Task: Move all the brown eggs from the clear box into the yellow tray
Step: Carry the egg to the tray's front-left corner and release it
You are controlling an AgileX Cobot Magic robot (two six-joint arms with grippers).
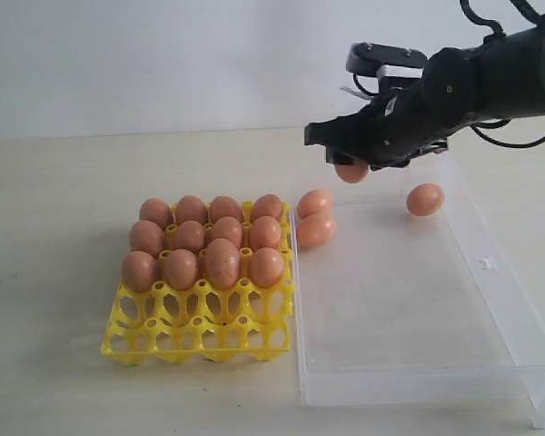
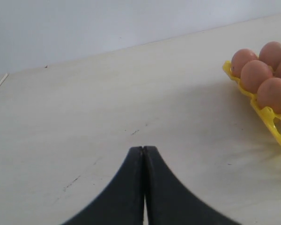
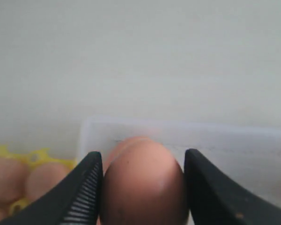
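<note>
We see a pale table with the clear box lying on it, a shallow see-through container with low walls. The right gripper reaches in over the box's far wall, toward the corner nearest the tray. Its two black fingers are clamped on a brown egg, one finger pressed against each side of the shell. From the right wrist view the egg fills the gap between the fingers, and the box's far wall shows blurred behind it.

Three more brown eggs lie inside the box. Two of them touch each other in the far corner on the tray side, just beneath the gripper. The third lies alone by the far wall, toward the opposite corner and well apart from the pair. The rest of the box floor is bare.

The yellow tray sits just beside the box, along its left wall. Twelve brown eggs fill the three rows of cups farthest from the camera, and the two nearest rows hold none.

The left gripper appears only in its own wrist view, on the far side of the tray from the box. Its two dark fingers are pressed flat together with nothing between them, above bare table.
</note>
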